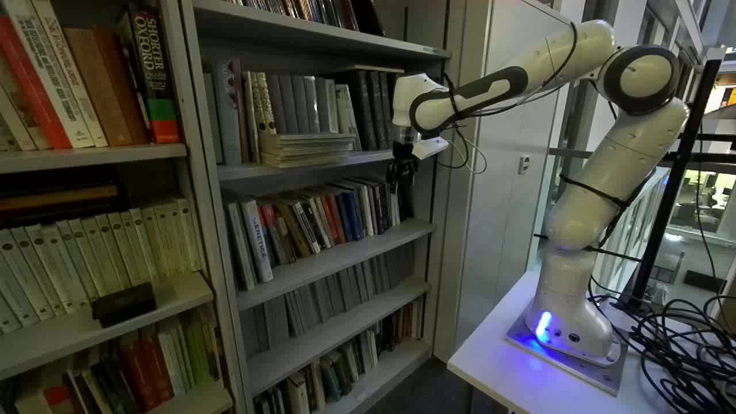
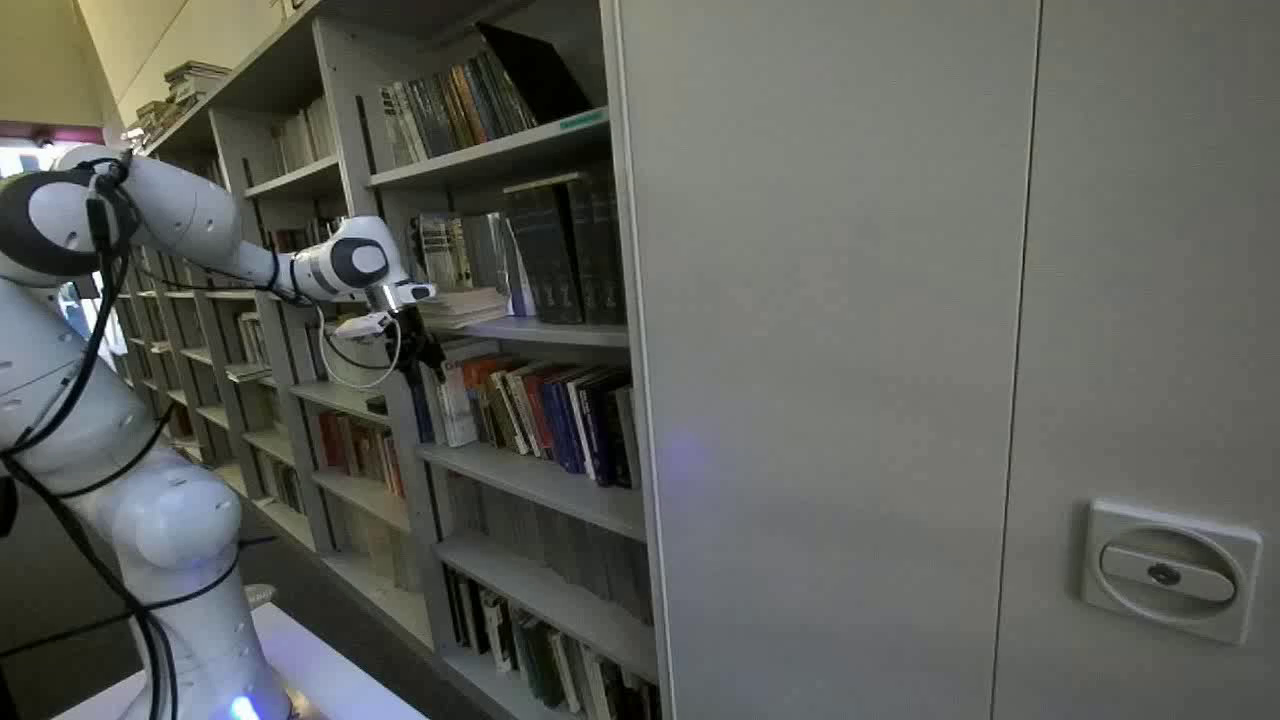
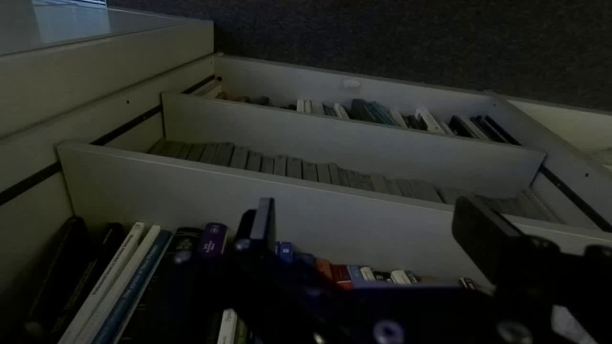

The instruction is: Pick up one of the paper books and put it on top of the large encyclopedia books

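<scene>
Across the background stands a grey bookcase (image 1: 206,172), one shelf (image 2: 565,331) carrying the stack of paper books (image 1: 307,150), laid flat. That stack reaches the shelf's front edge; whether it juts past, I cannot tell. Grey bound volumes (image 1: 299,103) stand upright behind it, so its free side faces the room. To the right of the stack in both exterior views, the large dark encyclopedia volumes (image 1: 368,109) stand upright, with a bare strip of shelf before them. They rise well above the stack, and a shadowed gap is left between them and the shelf overhead (image 1: 322,30); a thin pale edge along their tops is too small to identify. Beyond them, also right of the stack, a tall cabinet (image 2: 820,350) walls off that end. The claw (image 3: 366,210) has its fingers (image 3: 263,224) spread wide, free space between them; it hangs out in the open in front of the stack and lower than it, around the height of a row of books (image 1: 333,213) that includes a Genetics book (image 1: 259,241). Further out from the stack, the robot arm (image 1: 506,86) rises from a white tabletop (image 1: 489,348), and dark carpet (image 3: 406,43) lies far below the stack.
</scene>
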{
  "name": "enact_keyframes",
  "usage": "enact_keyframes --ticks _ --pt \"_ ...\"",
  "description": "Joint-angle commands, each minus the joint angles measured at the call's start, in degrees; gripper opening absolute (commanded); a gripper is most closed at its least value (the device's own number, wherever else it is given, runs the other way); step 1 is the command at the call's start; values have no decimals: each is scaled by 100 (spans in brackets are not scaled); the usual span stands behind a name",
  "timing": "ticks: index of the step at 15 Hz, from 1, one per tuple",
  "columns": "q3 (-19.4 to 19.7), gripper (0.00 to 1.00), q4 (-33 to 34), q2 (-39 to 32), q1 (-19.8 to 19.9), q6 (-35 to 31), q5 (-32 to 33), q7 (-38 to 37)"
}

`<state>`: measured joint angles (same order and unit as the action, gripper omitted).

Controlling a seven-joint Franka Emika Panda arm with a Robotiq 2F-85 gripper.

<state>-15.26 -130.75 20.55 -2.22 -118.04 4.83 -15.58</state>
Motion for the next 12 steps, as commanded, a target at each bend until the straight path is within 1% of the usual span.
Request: enact_keyframes --ticks 1,9,10,12 --pt "122 100 16 -19 -143 22 56 -45" --pt "121 100 17 -19 -144 22 56 -45" --pt "117 100 -95 56 -101 -242 322 71" --pt "125 100 -186 172 -82 -480 793 274"
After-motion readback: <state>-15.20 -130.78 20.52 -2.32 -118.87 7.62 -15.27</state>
